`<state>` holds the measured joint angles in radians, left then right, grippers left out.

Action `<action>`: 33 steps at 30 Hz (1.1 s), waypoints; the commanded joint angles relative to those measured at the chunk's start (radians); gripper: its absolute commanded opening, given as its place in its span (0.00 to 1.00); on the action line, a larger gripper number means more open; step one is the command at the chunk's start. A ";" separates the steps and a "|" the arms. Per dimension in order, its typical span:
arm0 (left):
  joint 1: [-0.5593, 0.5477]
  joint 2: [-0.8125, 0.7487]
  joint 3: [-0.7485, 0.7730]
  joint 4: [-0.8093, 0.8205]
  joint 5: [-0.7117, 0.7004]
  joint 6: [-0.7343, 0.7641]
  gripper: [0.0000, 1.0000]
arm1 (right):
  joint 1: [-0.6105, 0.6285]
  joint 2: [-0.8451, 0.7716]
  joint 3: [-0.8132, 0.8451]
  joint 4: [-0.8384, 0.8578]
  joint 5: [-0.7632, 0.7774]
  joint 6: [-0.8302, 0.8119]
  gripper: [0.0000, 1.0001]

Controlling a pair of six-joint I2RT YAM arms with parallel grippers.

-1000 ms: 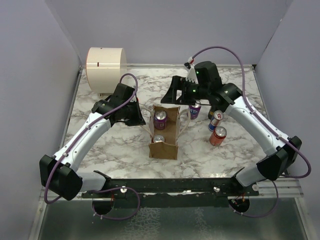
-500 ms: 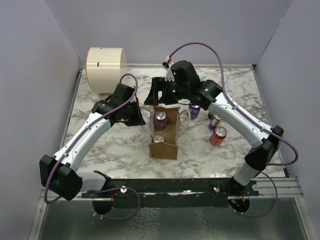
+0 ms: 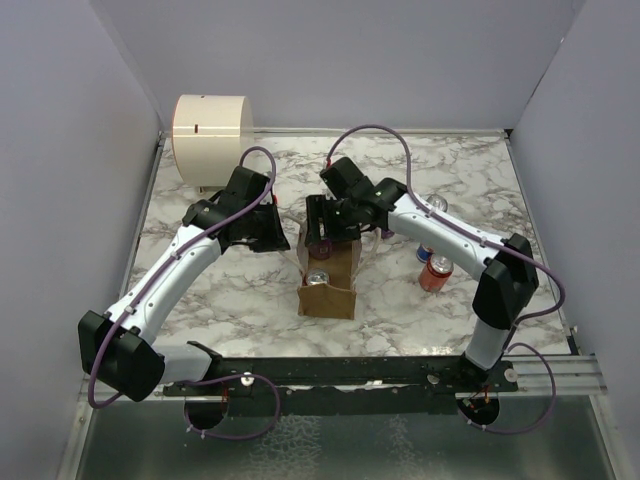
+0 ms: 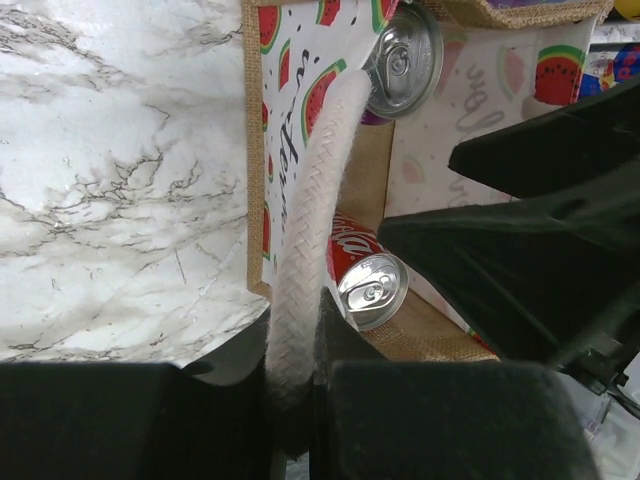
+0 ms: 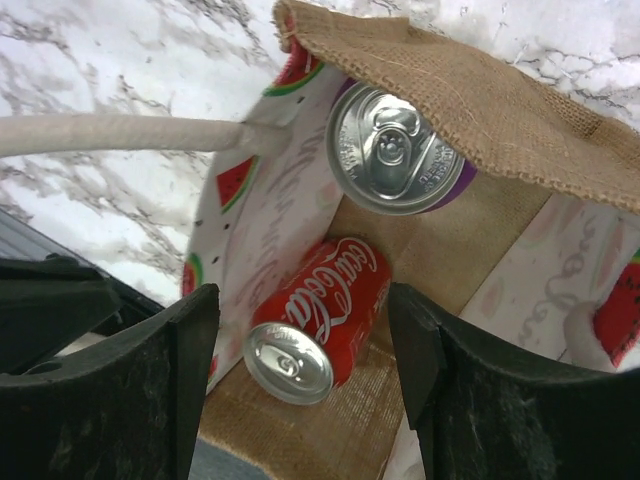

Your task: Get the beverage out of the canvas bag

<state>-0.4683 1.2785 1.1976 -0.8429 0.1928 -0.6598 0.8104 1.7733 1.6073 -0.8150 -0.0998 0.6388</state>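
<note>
The tan canvas bag (image 3: pixel 328 290) stands open mid-table. A red Coca-Cola can (image 5: pixel 320 320) stands in it, next to an upright purple can (image 5: pixel 395 150). My left gripper (image 3: pixel 281 235) is shut on the bag's white loop handle (image 4: pixel 310 220) at the bag's left edge and holds that side open. My right gripper (image 3: pixel 325 225) is open over the bag's far end. In the right wrist view its fingers (image 5: pixel 160 400) straddle the red can from above without touching it. Both cans also show in the left wrist view, the red one (image 4: pixel 368 285) and the purple one (image 4: pixel 405 60).
A cream cylindrical container (image 3: pixel 210 130) stands at the back left. Several cans stand on the marble table right of the bag, among them an orange-red one (image 3: pixel 436 272) and a blue-red one (image 3: pixel 428 249). Grey walls close in three sides.
My right arm has swung left and down from the back of the table until its open gripper sits over the bag's far end. The left arm and bag have not moved.
</note>
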 commanded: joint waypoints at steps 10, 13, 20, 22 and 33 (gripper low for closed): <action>0.007 -0.004 0.090 -0.010 -0.035 0.058 0.00 | 0.010 0.081 -0.038 0.048 0.211 0.020 0.70; 0.008 -0.005 0.090 -0.005 -0.029 0.073 0.00 | 0.010 0.083 -0.069 0.110 0.238 0.016 0.70; 0.007 0.008 0.070 0.015 0.030 0.089 0.00 | 0.026 0.055 -0.181 0.339 0.263 0.025 0.79; 0.007 0.010 0.069 0.016 0.034 0.090 0.00 | 0.031 0.052 -0.200 0.377 0.298 0.037 0.82; 0.005 -0.001 0.052 0.027 0.053 0.089 0.00 | 0.043 0.090 -0.263 0.508 0.446 0.045 0.85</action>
<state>-0.4660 1.2869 1.2510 -0.8448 0.2214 -0.5838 0.8459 1.8400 1.3666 -0.4095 0.2230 0.6765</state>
